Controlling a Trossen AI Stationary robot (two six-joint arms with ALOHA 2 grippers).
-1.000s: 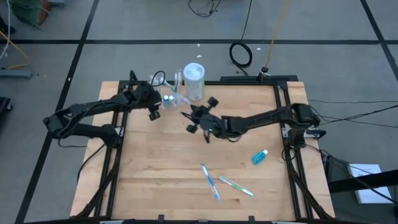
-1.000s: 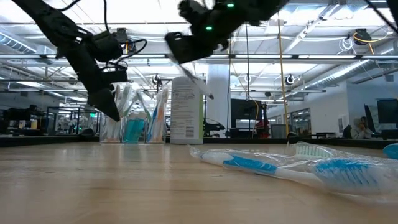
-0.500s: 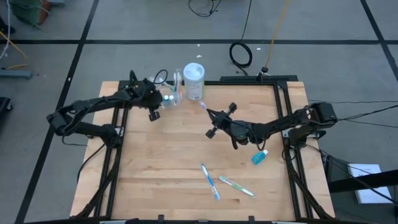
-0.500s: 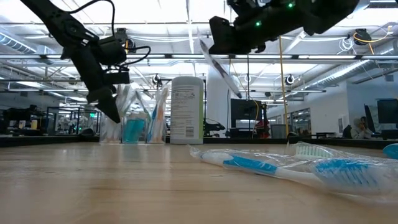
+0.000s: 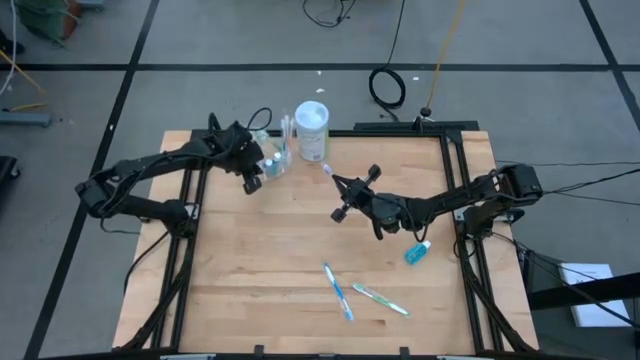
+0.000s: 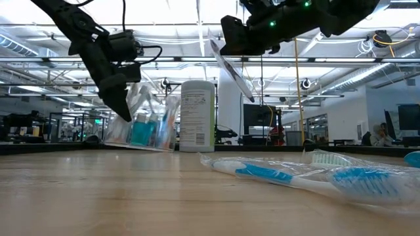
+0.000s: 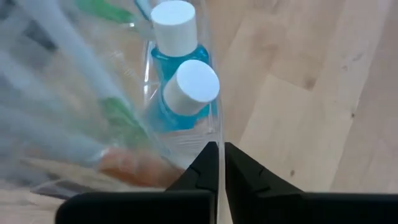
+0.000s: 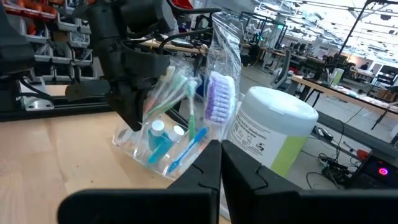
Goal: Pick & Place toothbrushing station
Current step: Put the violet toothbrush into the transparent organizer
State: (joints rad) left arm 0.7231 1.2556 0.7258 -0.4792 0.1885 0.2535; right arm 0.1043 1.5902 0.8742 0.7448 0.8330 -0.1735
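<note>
Two tools, left tool (image 7: 217, 163) pinching tilted clear container's (image 5: 273, 160) edge, right tool (image 8: 219, 163) nipping wrapped purple toothbrush (image 8: 218, 99) mid-table

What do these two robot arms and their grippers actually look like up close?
Both arms are slim, matte black and jointed, with thin black cables looping along them. The left gripper and right gripper each end in two flat, dark, wedge-shaped fingers. Small green lights glow on the right arm's wrist housing.
</note>
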